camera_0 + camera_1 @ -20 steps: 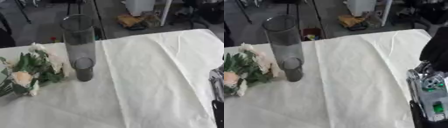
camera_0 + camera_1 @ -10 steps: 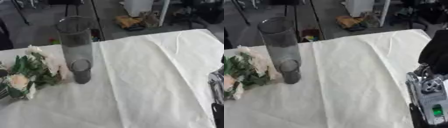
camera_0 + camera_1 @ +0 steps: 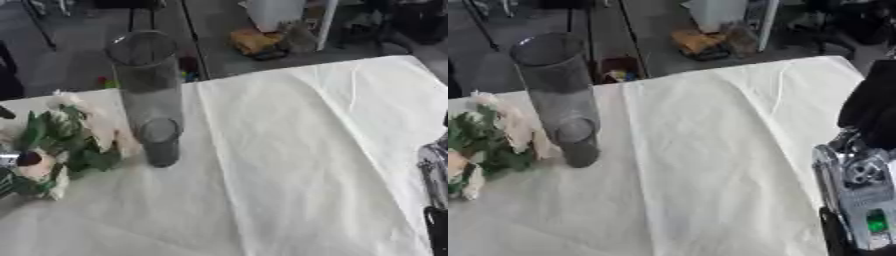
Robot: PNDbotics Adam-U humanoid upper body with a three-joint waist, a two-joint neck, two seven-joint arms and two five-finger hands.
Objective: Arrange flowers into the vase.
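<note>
White-clothed bench point(image 3: 289, 150): tall vase point(image 3: 147, 82) far left, small glass point(image 3: 160, 142) touching, flowers point(image 3: 61, 145) beside. Right hand point(image 3: 859, 190) near right edge, fingers' state unclear.

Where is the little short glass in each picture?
Left eye view: the short glass stands left of the middle, right in front of the tall vase, with the flowers on its left.
Right eye view: the short glass sits nearer the left edge, again in front of the tall vase.
Shared landmark: the long crease in the white tablecloth, just right of the glass.
</note>
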